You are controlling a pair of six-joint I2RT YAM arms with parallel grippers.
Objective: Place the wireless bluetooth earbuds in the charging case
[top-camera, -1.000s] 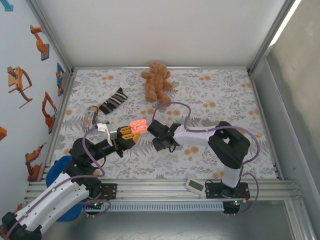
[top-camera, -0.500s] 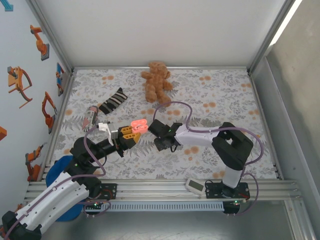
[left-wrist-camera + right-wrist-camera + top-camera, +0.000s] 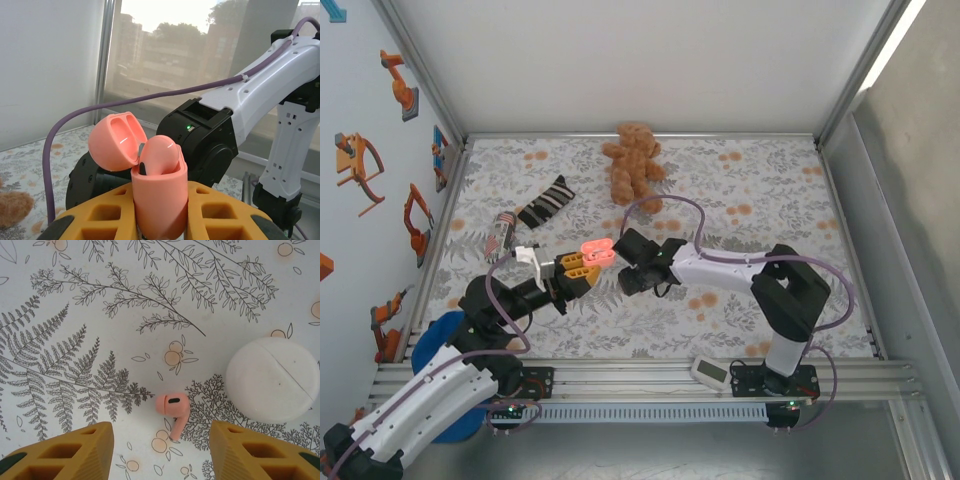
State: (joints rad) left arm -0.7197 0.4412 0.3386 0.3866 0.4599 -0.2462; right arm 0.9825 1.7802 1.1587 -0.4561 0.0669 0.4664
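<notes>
Two arms, split roles.

Left end effector [image 3: 576, 265] is clenched on the salmon-pink charging case [image 3: 160, 200] and holds it up off the table [image 3: 750, 190]. The body sits roughly upright between the yellow fingers, with the hinged lid [image 3: 116, 142] flipped back. This reads as a fixture hold: the sockets are exposed and face up, so the other arm can load the case without it skating on the mat.

One seated earbud [image 3: 159, 152] is already in the case, its head proud of the rim. Can't tell if it's fully home. The second socket is hidden behind it.

Right end effector [image 3: 162, 452] is released and empty, fingers about half open and pointing down at the floral mat [image 3: 75, 315]. The loose earbud [image 3: 171, 407] lies flat on the mat, stem toward the fingers and roughly centred in the gap. It looks lined up for a straddle pick.

A closed white case [image 3: 272, 377] lies near the bud on one side, not touching it.

My read:
- About half done; the next step is picking that bud.
- The bud is tiny, rounded and likely slippery, so the pinch needs to be centred on the head.
- The finger nearest the white case could clip it on the way down.
</notes>
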